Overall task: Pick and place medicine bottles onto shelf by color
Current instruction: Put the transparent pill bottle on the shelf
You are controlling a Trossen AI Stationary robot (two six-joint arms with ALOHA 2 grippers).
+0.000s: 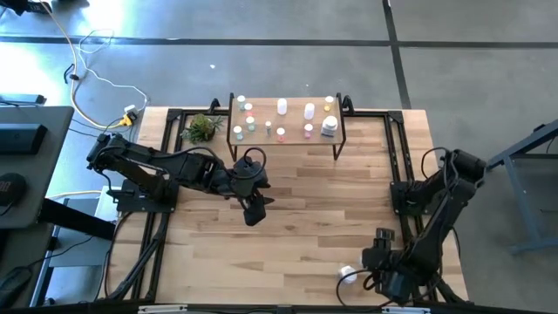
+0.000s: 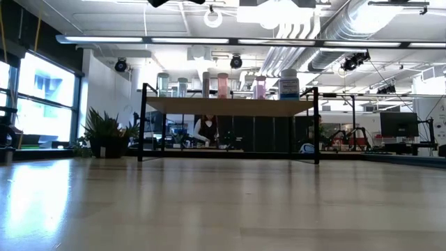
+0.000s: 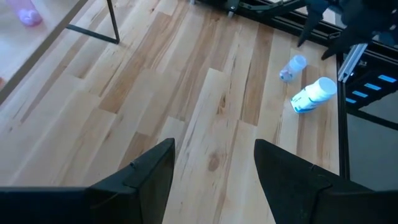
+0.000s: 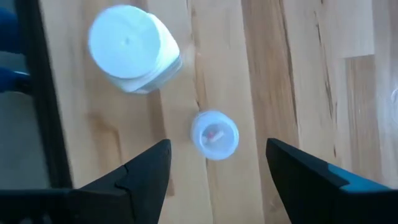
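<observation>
My right gripper (image 4: 217,163) hangs with fingers spread over the tabletop (image 1: 296,209) near its 5 o'clock corner, straddling a small clear-capped bottle (image 4: 214,134) that shows something pink-red inside; a larger white bottle (image 4: 134,48) stands upright just beside it, towards the table's black frame rail (image 4: 34,93). I judge the main risk to be a finger clipping the larger bottle on the way down and knocking it off the near edge, since both sit close to the rim. A second risk is a skewed pinch tipping the small bottle. My left gripper (image 3: 214,165), fingers also spread and holding nothing, waits over bare boards near centre. The shelf (image 1: 288,119) at 12 o'clock already carries many bottles, so landing gaps are tight; the middle of the tabletop offers free room for carrying.
</observation>
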